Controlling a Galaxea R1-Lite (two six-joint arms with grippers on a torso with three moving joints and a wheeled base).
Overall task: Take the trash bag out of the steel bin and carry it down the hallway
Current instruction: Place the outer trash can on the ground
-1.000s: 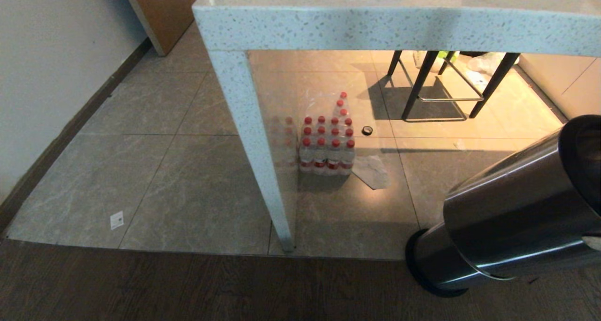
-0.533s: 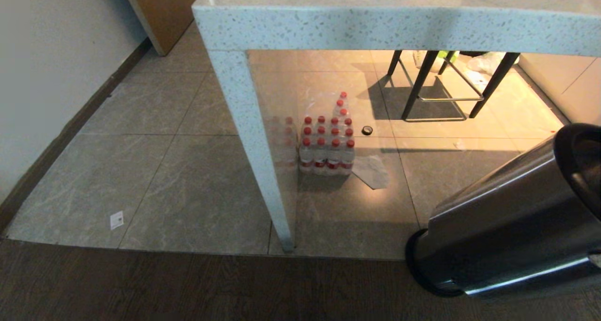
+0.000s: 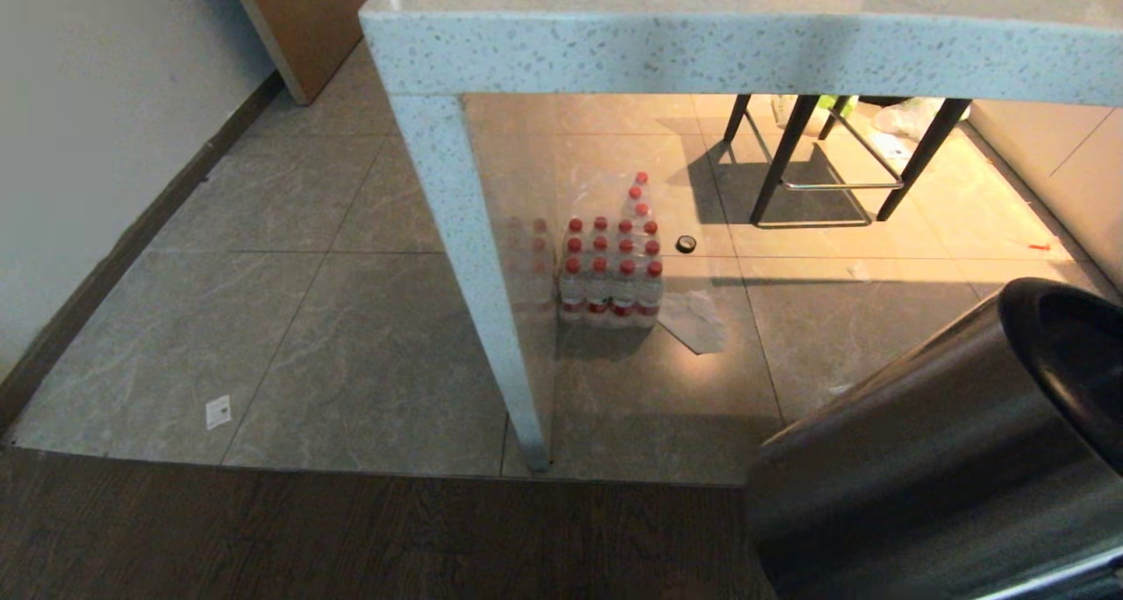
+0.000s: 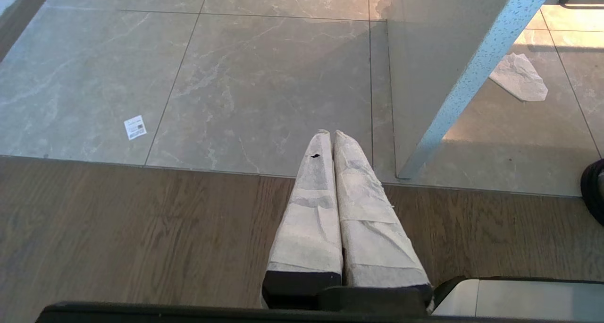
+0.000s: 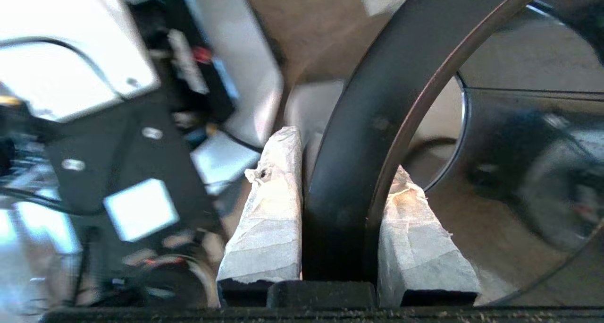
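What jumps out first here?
The steel bin, tipped far over at the head view's lower right, with the right gripper shut on its black rim. Next, the pack of red-capped bottles on the tiles under the speckled table. The left gripper hangs shut above the wood floor.

The steel bin (image 3: 921, 460) is a brushed silvery cylinder with a black ring (image 5: 358, 139) around its open mouth, and it is tipped far over, its mouth pointing up and to the right in the head view. The right gripper (image 5: 342, 172) clamps that black rim, one taped finger (image 5: 273, 205) outside the ring and the other inside the mouth. No trash bag shows in any view.
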